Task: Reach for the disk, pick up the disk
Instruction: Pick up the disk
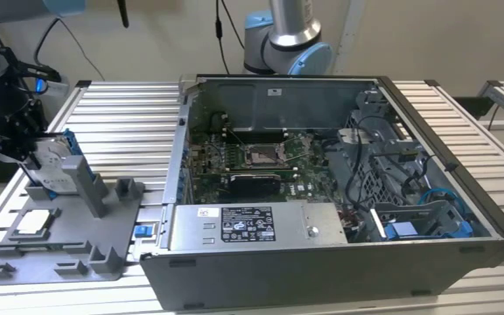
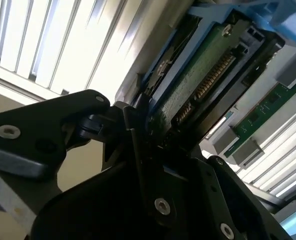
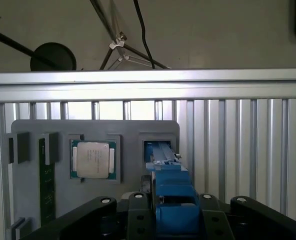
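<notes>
Claw [image 3: 174, 212] is pinching the disk [image 1: 53, 159] by its blue carrier. The disk stands on edge in the grey rack [image 1: 90, 190] right beneath the claw. The risk, I'd say, is a crooked pull wedging it in the slot, or the plastic slipping and the disk dropping onto the chip [image 3: 93, 160] nearby.

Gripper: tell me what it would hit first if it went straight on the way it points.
The disk, standing on edge in the gray holder, lies right ahead of the gripper; likely met first, though they may already touch.
</notes>
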Robot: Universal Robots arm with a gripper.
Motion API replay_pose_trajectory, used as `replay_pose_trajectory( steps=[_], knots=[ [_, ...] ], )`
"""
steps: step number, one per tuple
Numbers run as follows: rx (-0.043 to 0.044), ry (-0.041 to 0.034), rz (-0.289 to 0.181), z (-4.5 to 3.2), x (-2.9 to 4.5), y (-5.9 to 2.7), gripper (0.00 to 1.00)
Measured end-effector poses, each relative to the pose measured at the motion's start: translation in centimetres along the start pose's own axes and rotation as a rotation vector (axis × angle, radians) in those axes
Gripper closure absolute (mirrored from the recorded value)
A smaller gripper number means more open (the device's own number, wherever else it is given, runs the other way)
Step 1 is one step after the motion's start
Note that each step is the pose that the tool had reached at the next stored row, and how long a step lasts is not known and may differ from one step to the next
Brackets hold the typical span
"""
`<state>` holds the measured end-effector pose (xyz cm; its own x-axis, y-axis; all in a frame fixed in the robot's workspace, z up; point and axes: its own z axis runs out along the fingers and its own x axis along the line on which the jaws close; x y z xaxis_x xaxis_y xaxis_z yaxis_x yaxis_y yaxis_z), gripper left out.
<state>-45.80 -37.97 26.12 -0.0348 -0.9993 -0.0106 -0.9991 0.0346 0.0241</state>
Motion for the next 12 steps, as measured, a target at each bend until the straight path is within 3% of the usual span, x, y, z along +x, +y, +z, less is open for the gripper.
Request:
replay_pose_trajectory(
  steps=[12],
  knots=[
    [0.0001,0.0011,0.0,0.01,0.0,0.0,1.0]
  ],
)
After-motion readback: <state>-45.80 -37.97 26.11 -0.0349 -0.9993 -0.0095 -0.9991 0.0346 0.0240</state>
